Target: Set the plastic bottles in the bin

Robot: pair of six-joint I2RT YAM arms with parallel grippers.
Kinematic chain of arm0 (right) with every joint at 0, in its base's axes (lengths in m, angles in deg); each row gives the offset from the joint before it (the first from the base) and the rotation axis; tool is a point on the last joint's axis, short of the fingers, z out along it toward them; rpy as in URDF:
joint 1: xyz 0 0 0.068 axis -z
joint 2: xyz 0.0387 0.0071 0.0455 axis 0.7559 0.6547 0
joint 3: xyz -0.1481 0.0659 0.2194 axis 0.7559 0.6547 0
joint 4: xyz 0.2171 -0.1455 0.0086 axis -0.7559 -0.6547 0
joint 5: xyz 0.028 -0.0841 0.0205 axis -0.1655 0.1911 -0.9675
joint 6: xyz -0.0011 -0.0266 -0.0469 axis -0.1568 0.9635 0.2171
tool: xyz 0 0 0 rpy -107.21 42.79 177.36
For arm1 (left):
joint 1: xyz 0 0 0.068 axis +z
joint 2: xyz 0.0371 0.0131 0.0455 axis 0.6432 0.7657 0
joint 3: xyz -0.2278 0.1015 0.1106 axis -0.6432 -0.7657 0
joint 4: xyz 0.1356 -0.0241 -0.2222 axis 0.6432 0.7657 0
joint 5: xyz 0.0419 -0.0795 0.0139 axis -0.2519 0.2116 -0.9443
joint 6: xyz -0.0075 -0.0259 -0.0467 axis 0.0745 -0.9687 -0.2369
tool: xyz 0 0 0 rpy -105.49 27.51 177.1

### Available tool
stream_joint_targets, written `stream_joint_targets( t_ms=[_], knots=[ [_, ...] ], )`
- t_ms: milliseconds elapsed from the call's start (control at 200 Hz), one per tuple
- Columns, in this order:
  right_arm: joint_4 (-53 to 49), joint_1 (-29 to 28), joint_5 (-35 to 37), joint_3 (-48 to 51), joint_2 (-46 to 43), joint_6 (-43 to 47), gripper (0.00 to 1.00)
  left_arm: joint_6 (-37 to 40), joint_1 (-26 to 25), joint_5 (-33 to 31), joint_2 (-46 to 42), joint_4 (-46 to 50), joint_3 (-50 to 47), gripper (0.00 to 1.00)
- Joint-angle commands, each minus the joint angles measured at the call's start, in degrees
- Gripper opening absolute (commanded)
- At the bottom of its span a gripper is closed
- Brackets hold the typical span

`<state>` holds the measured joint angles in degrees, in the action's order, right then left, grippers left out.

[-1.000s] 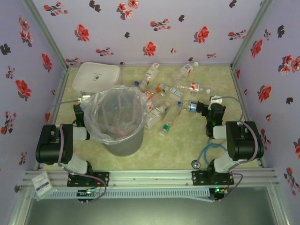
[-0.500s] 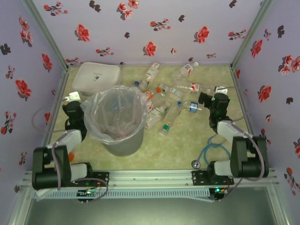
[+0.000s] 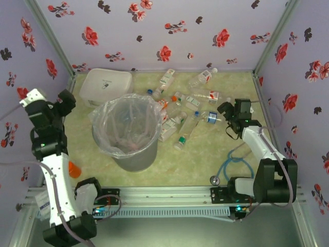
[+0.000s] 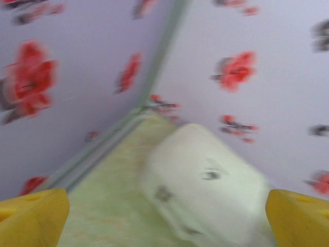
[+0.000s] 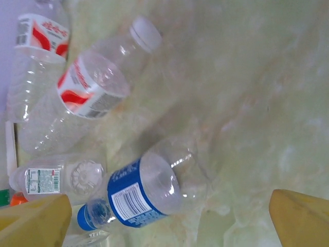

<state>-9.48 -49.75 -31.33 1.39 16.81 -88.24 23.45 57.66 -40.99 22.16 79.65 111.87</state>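
Note:
The bin [image 3: 126,135], a grey bucket lined with a clear bag, stands left of the table's middle. Several plastic bottles [image 3: 181,109] lie scattered behind it and to its right. My right gripper [image 3: 223,110] hangs open just right of the pile. In the right wrist view a blue-labelled bottle [image 5: 149,193] with a blue cap lies below the wide gap of the right gripper [image 5: 168,222], untouched. Red-and-white labelled bottles [image 5: 87,90] lie beyond it. My left gripper [image 3: 66,101] is raised high at the far left, open and empty, its yellow fingertips [image 4: 32,216] far apart.
A flat white lidded container [image 3: 105,85] sits at the back left, below and ahead of the left gripper as the left wrist view has it [image 4: 205,188]. A blue hose [image 3: 231,163] loops by the right arm's base. Flowered walls close in three sides.
The left arm has lifted from beside the bin and swung out to the far left, high up. The right gripper has turned and risen slightly over the blue-labelled bottle.

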Motion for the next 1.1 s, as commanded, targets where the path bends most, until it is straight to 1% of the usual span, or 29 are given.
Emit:
stream_joint_targets(
  t_ms=[0,105,180,275,430,590,730,820,925,1015,1095],
  knots=[
    [3.1,0.1,-3.4,2.7,2.2,-9.7,0.99,-1.8,-1.1,20.1,1.0,12.0,4.4,0.96],
    [7.2,-0.8,-5.5,3.6,4.7,-13.4,0.99,2.3,-6.3,19.4,1.2,18.8,7.1,0.94],
    [8.7,-2.2,-5.0,3.8,6.0,-15.1,0.99,4.4,-9.6,17.5,0.8,22.4,7.2,0.93],
    [10.4,-3.9,-3.7,3.8,7.8,-16.8,0.99,6.0,-13.6,15.1,0.7,25.0,6.1,0.91],
    [13.4,-4.7,-3.0,3.1,10.9,-19.8,0.99,7.0,-18.8,10.6,1.2,26.3,3.5,0.87],
    [11.4,-4.9,1.4,0.6,14.5,-20.9,0.99,7.9,-21.8,6.6,1.8,27.8,2.1,0.82],
    [11.8,-4.7,0.7,-2.0,19.6,-21.0,0.99,8.5,-23.5,4.2,1.9,28.6,1.2,0.78],
    [13.0,-4.7,0.3,-2.7,22.0,-21.1,0.94,8.6,-24.3,3.6,1.7,28.8,0.9,0.75],
    [14.3,-4.5,-0.1,-2.6,22.8,-21.1,0.82,8.4,-25.2,3.6,1.3,28.9,0.6,0.72],
    [14.2,-4.2,0.2,-2.2,21.6,-20.5,0.75,8.1,-25.9,3.6,0.6,28.9,0.3,0.71],
    [12.3,-4.0,0.9,-2.1,19.2,-18.9,0.72,7.6,-26.3,3.6,0.3,28.8,0.1,0.7]
  ],
)
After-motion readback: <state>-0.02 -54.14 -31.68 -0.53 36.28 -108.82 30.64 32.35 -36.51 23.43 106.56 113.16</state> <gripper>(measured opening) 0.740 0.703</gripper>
